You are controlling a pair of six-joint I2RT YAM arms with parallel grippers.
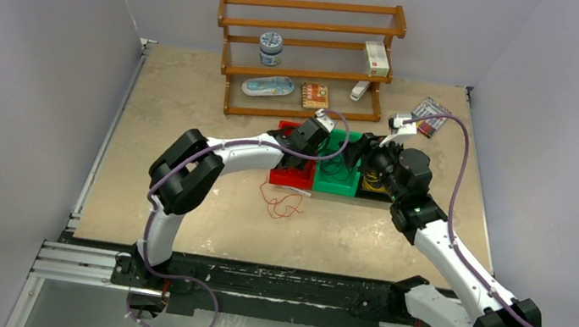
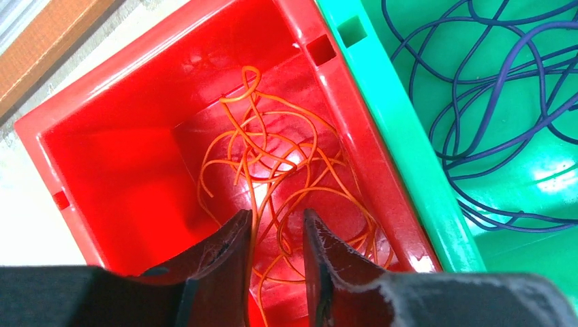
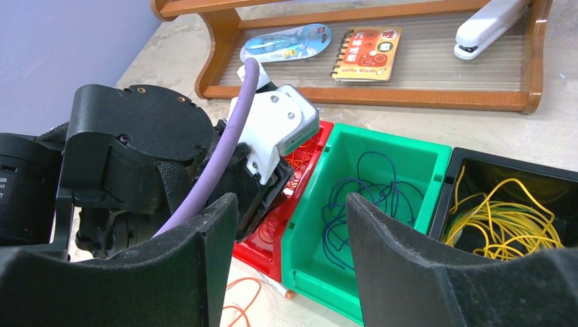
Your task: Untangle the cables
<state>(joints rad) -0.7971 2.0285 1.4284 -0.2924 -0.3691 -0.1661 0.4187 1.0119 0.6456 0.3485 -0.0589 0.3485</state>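
Left gripper [image 2: 274, 221] is down over the red bin [image 2: 116, 177], jaws parted with a clear gap. One strand of the orange wires [image 2: 272, 163] runs up through that gap close to one finger, loose, not pinched. The rest of that bundle lies curled on the bin floor, centre of the wrist view.

On the right of that frame sits the green bin [image 2: 402, 143], side by side with the red one, with blue wires [image 2: 491, 88] looped inside.

Right gripper [image 3: 290, 201] hangs above the bins, jaws wide, nothing between them. At the lower right of its view, yellow wires [image 3: 504, 218] lie coiled in the black bin [image 3: 518, 163].

From above, a loose orange wire [image 1: 280, 202] lies on the table [image 1: 190, 115], just below the red bin. A shelf [image 1: 313, 30] stands at the top of the frame.
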